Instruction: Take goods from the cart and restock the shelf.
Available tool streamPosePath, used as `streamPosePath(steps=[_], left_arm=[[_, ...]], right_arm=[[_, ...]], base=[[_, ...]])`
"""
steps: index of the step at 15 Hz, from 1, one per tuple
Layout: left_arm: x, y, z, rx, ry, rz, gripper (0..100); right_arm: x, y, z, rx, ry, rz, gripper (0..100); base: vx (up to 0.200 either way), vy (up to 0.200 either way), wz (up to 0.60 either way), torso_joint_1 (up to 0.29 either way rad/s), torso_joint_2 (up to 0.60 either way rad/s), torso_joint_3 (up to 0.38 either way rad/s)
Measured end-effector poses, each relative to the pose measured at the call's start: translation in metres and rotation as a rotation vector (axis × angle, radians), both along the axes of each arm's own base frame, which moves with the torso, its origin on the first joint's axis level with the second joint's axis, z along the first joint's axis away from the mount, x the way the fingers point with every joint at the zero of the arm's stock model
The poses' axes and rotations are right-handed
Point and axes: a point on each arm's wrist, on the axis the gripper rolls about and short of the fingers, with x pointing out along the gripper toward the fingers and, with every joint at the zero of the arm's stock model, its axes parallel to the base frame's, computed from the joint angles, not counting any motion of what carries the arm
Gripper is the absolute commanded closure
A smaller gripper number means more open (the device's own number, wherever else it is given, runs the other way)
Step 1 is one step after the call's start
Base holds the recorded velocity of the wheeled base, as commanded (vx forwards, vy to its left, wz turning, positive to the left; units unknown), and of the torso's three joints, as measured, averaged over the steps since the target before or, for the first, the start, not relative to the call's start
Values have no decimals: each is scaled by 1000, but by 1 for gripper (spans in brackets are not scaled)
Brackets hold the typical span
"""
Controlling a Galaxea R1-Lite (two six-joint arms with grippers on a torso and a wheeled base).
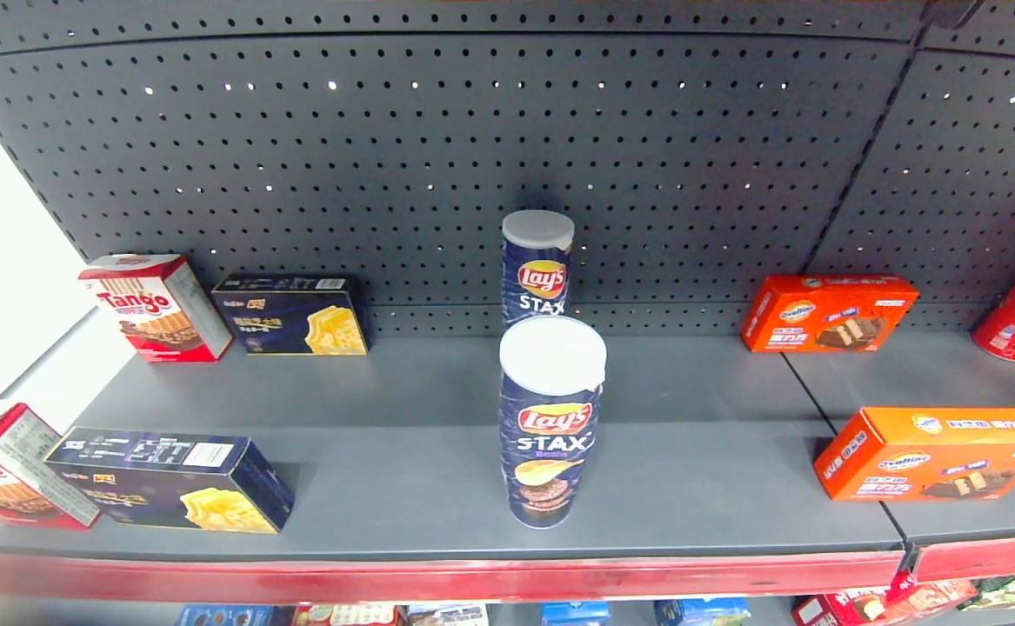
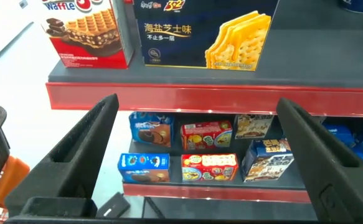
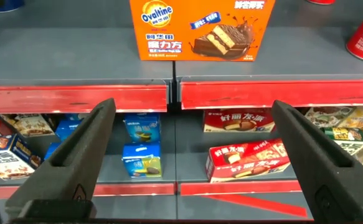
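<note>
- The front red wafer box [image 1: 3, 469] sits at the far left end of the shelf [image 1: 716, 469], just beside a dark blue cracker box [image 1: 172, 482]. An arm swinging in with new stock could, I judge, push it off that end.
- The front chip can [image 1: 550, 422] stands tall near the edge, with a second chip can [image 1: 538, 261] behind it. A passing brush would likely topple it.
- The orange box [image 1: 938, 452] lies flat at the right front, so crowding there risks a shove.
- Left gripper [image 2: 197, 102]: fingers apart and empty, facing the shelf's red front edge, with the cracker box beyond.
- Right gripper [image 3: 193, 104]: fingers apart and empty, with the orange box beyond them and no goods between.
</note>
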Motion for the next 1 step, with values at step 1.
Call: streamPosePath(steps=[1], left_arm=[[0,0,0,0,0,0,0]], right_arm=[[0,0,0,-3,0,1,0]], base=[[0,0,0,0,0,0]])
